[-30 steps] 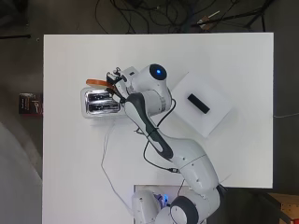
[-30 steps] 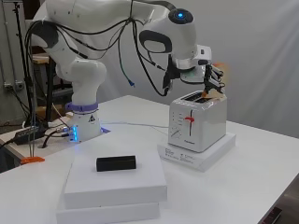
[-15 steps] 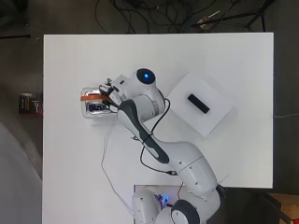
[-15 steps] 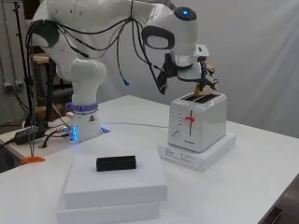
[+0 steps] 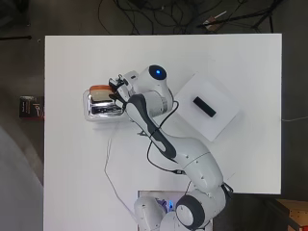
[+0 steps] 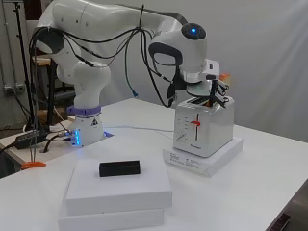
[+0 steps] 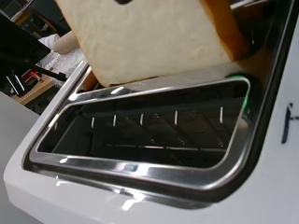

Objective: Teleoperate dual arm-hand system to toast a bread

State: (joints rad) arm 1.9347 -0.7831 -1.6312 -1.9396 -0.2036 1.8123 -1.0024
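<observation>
Bread slice [image 7: 154, 37] held over toaster [image 5: 103, 107].
Hand [image 5: 118, 89] grasps the slice; since earlier, it has moved lower, beside the empty slot [image 7: 154, 130].

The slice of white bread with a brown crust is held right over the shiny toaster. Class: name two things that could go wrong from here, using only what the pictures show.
1. The slice of white bread with a brown crust hangs tilted over the shiny white toaster, beside the empty slot rather than squarely above it. It may catch on the chrome rim.
2. The black and white hand pinches the slice from one end; it could twist on release.
</observation>
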